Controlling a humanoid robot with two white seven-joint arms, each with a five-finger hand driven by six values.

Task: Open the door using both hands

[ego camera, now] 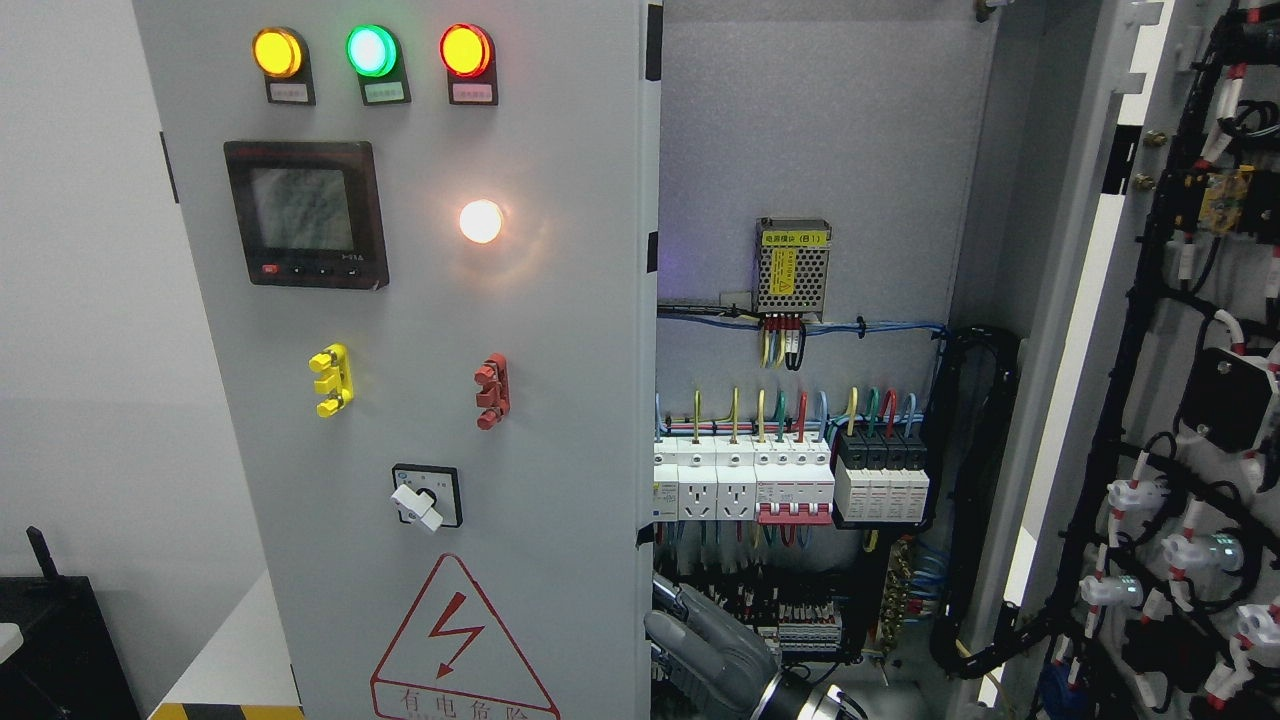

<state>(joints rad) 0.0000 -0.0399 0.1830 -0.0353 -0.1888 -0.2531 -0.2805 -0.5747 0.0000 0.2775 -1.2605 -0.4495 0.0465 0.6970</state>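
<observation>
Grey cabinet metal fills nearly the whole head view, with a pale wall to the left of it. Taking the left door [420, 400] as landmark: it stands closed or nearly so, carrying four lit lamps, a small screen [305, 213], a yellow handle [332, 380], a red handle [493, 391], a white knob [418, 506] and a warning triangle [462, 650]. To its right the cabinet gapes, showing the breakers [790, 480] and wiring; farther right the right door [1180, 400] is swung wide, its inner face strung with cables.

One hand [705, 645] shows low down, just beside the left door's free edge. Its arm enters near the bottom middle, so I cannot say which side it belongs to. Its fingers [680, 640] look loosely curled near that edge; whether they grip it cannot be told.

Judging from this, the remaining step is pulling the left door open. Done well, the fingers hook behind the edge, stay clear of the wiring, and draw outward along the hinge's arc rather than sideways.
</observation>
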